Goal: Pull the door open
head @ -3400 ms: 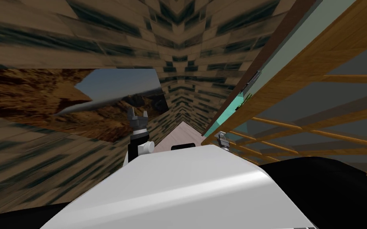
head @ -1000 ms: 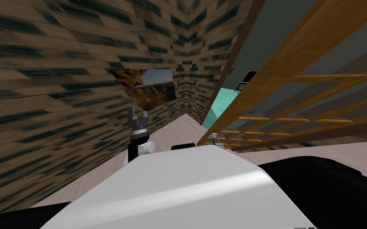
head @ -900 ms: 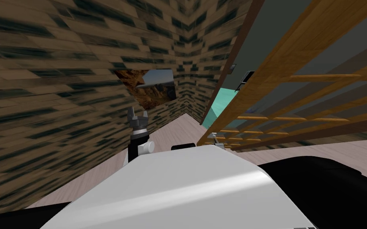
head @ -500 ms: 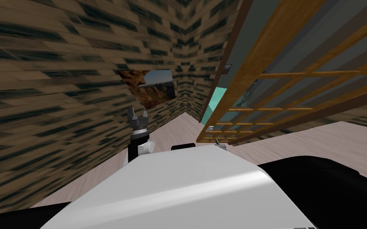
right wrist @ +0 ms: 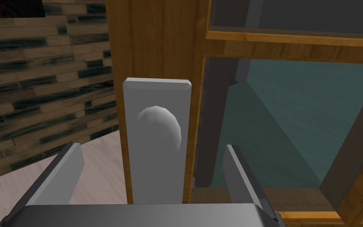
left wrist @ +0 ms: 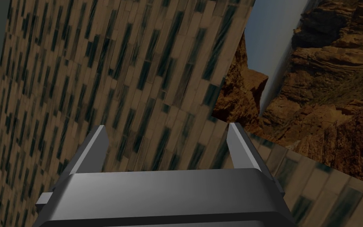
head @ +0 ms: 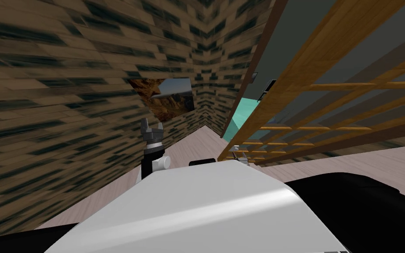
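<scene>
Head view: the door [head: 333,39], a wooden lattice with panes, stands on my right, with a gap between its free edge and the dark jamb [head: 258,57]. The right gripper [head: 240,153] sits low at that edge; the left gripper [head: 152,129] is raised, well apart from the door

Left wrist view: fingers [left wrist: 94,147] spread, released, nothing between them

Right wrist view: jaws released, the fingers [right wrist: 72,161] flank the grey handle plate [right wrist: 157,173] with its rounded knob [right wrist: 160,127] on the door's edge stile, touching neither
</scene>
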{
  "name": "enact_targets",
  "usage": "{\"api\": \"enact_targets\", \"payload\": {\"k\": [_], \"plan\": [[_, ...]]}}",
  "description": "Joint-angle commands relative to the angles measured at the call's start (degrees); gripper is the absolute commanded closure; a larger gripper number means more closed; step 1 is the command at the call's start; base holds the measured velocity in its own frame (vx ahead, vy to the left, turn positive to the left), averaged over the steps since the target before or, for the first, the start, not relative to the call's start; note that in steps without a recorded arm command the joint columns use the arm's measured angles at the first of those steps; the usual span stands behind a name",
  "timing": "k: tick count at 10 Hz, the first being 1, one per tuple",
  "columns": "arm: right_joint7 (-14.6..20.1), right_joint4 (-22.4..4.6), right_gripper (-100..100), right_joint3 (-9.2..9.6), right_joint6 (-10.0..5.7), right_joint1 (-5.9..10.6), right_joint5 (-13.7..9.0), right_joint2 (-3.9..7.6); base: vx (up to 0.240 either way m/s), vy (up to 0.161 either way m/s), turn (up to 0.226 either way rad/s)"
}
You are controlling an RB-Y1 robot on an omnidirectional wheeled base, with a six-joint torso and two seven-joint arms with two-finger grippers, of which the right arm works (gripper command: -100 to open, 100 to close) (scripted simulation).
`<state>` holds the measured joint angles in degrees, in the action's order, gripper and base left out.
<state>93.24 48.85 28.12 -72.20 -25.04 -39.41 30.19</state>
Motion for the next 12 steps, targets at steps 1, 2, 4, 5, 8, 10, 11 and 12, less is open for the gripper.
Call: {"api": "enact_targets", "payload": {"k": [1,2,4,5,8,10,11,12], "plan": [[-0.3,0.1,-100,-0.56,0.90,0.70,-0.2,-0.23,0.271,-0.043,0.065],[-0.2,0.3,-100,-0.36,0.60,0.34,-0.2,-0.09,0.121,-0.018,0.002],[-0.2,0.3,100,-0.36,0.60,0.34,-0.2,-0.09,-0.030,0.006,0.005],[-0.2,0.3,100,-0.36,0.60,0.34,-0.2,-0.09,-0.034,0.002,0.010],[-0.2,0.3,100,-0.36,0.60,0.34,-0.2,-0.09,-0.012,0.001,-0.002],[0.4,-0.3,100,0.48,0.17,0.50,0.4,0.30,-0.155,-0.030,0.104],[0.7,-0.6,100,0.83,-0.15,0.58,0.7,0.52,-0.179,-0.039,0.072],[1.0,-0.8,100,1.21,-0.51,0.67,1.0,0.75,-0.209,-0.035,0.096]]}}
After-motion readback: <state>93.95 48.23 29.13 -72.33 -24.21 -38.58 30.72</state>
